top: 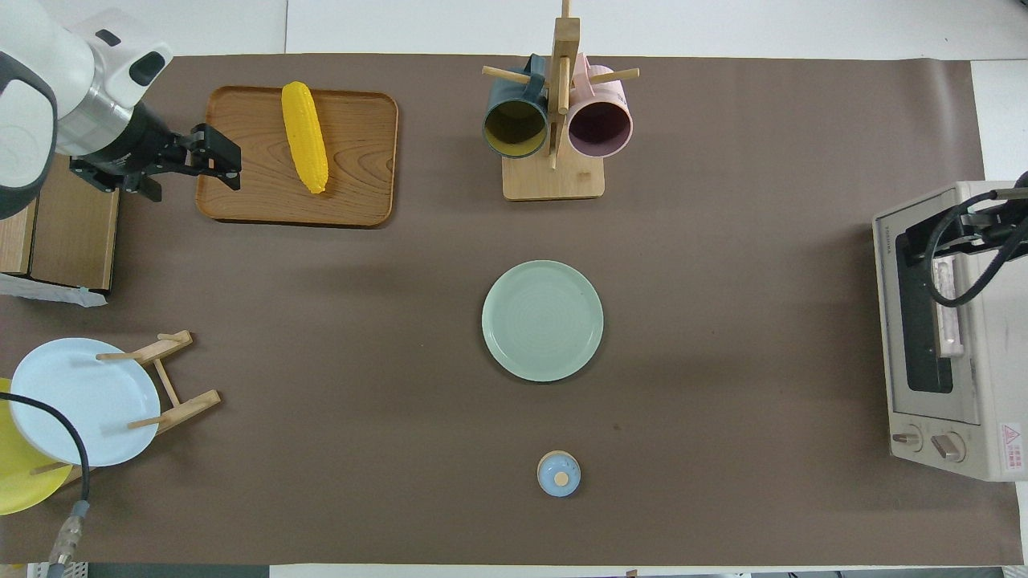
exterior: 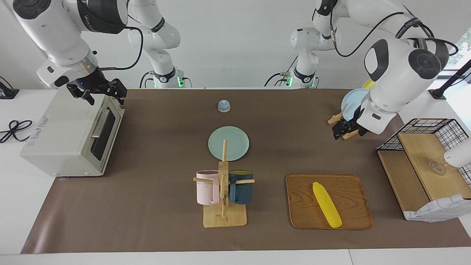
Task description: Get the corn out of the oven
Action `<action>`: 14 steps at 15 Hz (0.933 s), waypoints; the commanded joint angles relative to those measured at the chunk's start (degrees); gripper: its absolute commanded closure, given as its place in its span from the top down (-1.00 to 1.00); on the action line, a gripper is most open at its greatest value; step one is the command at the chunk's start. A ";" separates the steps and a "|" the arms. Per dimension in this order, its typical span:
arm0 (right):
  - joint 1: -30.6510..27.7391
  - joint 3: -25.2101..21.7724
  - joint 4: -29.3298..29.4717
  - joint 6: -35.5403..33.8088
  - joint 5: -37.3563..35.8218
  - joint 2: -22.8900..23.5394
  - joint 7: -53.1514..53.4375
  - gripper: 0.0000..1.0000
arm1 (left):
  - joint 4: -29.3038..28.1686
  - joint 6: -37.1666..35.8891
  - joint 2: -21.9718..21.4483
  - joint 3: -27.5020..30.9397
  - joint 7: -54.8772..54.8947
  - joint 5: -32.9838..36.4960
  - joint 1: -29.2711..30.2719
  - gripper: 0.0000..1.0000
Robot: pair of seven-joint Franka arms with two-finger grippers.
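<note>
The yellow corn lies on its own on the wooden tray, toward the left arm's end of the table. My left gripper hangs open and empty in the air over the mat beside the tray's edge, well clear of the corn. The off-white oven stands at the right arm's end with its dark glass door closed. My right gripper hovers open over the oven's top front edge, above the bar handle.
A green plate sits mid-table, with a mug rack farther from the robots and a small blue bell nearer to them. A plate rack with a blue plate and a black wire basket stand near the left arm.
</note>
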 commanded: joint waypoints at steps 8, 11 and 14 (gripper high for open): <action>-0.32 -0.57 -1.41 1.10 1.51 -1.04 -1.58 1.00 | -19.97 -2.56 -18.70 -0.22 -0.18 1.19 -0.07 1.00; -0.23 -0.58 -1.41 -0.30 1.51 -2.09 -1.23 1.00 | -19.37 0.42 -18.09 -0.22 -0.36 -1.96 0.37 1.00; 0.12 -0.57 -1.41 -1.98 1.51 -3.06 -1.15 1.00 | -19.10 -0.88 -18.09 -0.66 -0.10 -2.15 0.81 1.00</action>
